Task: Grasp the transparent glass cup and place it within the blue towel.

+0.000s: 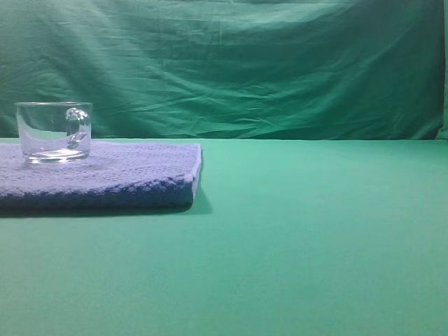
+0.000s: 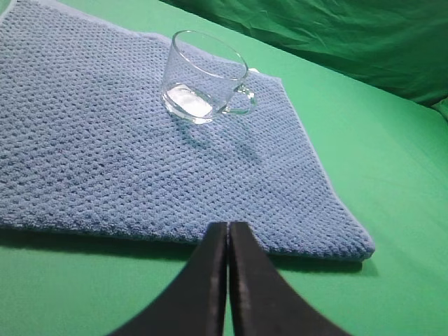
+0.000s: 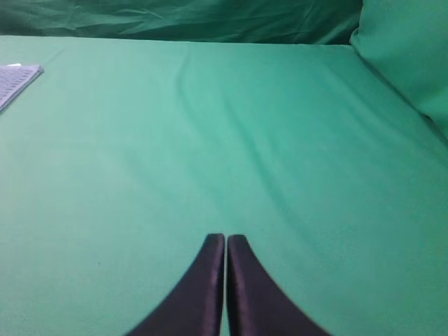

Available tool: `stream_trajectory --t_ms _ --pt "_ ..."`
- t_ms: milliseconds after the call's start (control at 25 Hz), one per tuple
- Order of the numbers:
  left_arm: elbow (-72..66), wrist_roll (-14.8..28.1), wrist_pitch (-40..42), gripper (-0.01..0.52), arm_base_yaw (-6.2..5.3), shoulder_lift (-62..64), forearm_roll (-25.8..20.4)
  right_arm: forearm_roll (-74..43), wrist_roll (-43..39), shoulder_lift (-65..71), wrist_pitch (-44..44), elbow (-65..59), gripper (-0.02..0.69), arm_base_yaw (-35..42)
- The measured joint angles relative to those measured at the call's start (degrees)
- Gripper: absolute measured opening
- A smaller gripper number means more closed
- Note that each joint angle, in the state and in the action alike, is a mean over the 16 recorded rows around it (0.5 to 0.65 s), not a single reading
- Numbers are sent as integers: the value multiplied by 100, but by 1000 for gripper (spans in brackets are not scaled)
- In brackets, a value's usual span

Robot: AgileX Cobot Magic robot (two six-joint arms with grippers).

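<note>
From the exterior high view, we see the transparent glass cup (image 1: 54, 131) standing upright on the blue towel (image 1: 119, 175), near the towel's back left portion, its small loop handle turned toward the right of the frame; the towel lies flat on the green table (image 1: 315, 238) at the left, with a wrinkled green backdrop (image 1: 245, 63) behind, and neither arm appears in this view. From the left wrist view, we look down over the left gripper (image 2: 228, 231), its two dark fingers pressed together with only a hairline seam between them and nothing held; its tips sit over the towel's near edge, well apart from the cup (image 2: 205, 77), which rests on the towel (image 2: 105, 154) toward its far side, handle pointing right. From the right wrist view, we find the right gripper (image 3: 225, 241) likewise closed on nothing, fingers touching, poised over bare green cloth (image 3: 245, 140), with only a corner of the towel (image 3: 15, 78) showing at the far left edge; the cup is out of this frame.
</note>
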State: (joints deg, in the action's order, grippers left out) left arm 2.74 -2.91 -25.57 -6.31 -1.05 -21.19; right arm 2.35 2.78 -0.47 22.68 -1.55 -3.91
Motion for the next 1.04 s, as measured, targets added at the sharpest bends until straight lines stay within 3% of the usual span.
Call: stream_trajectory --t_ms 1040 --pt "0 0 0 0 0 0 0 31 -57 0 3 0 0 0"
